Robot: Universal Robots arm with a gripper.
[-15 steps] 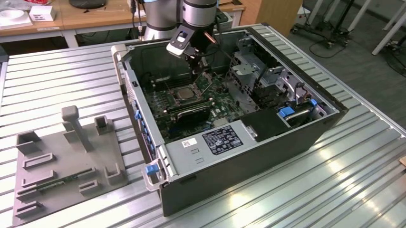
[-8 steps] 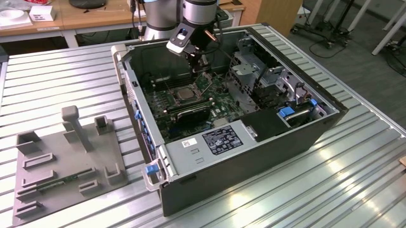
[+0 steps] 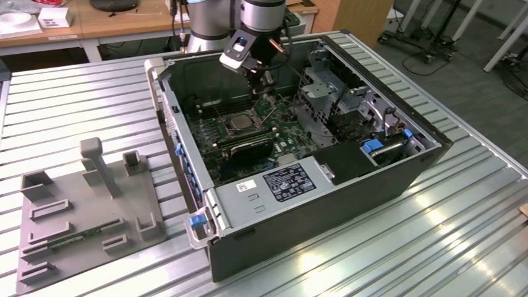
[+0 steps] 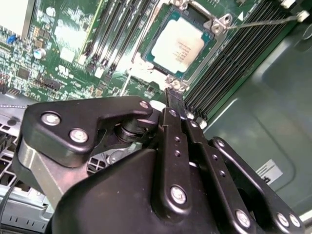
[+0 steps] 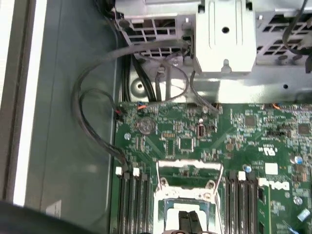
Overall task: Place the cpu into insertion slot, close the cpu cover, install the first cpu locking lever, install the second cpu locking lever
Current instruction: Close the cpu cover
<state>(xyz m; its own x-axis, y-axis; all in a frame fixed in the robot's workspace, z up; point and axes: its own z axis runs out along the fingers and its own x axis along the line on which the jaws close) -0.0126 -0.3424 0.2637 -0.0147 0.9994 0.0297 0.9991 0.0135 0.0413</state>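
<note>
The cpu (image 4: 178, 46) lies flat, grey face up, in the insertion slot (image 4: 207, 48) on the green motherboard (image 3: 285, 127) inside the open computer case. In the exterior view the chip (image 3: 240, 122) sits left of the board's middle. The cpu cover (image 5: 189, 170), a silver frame with a window, stands swung back beyond the socket. A thin locking lever (image 4: 263, 20) sticks out over the memory slots. My gripper (image 4: 174, 93) is shut with nothing in it, its tips just off a socket corner. It hangs over the board (image 3: 264, 86), and the fingertips (image 5: 185, 222) show dark above the socket.
Black memory slots (image 4: 229, 63) flank the socket. A metal drive cage (image 5: 224, 34) and grey cables (image 5: 97, 107) lie beyond the board. The case walls (image 3: 177, 133) hem in the work area. A grey fixture plate (image 3: 83, 216) rests on the slatted table at the exterior view's left.
</note>
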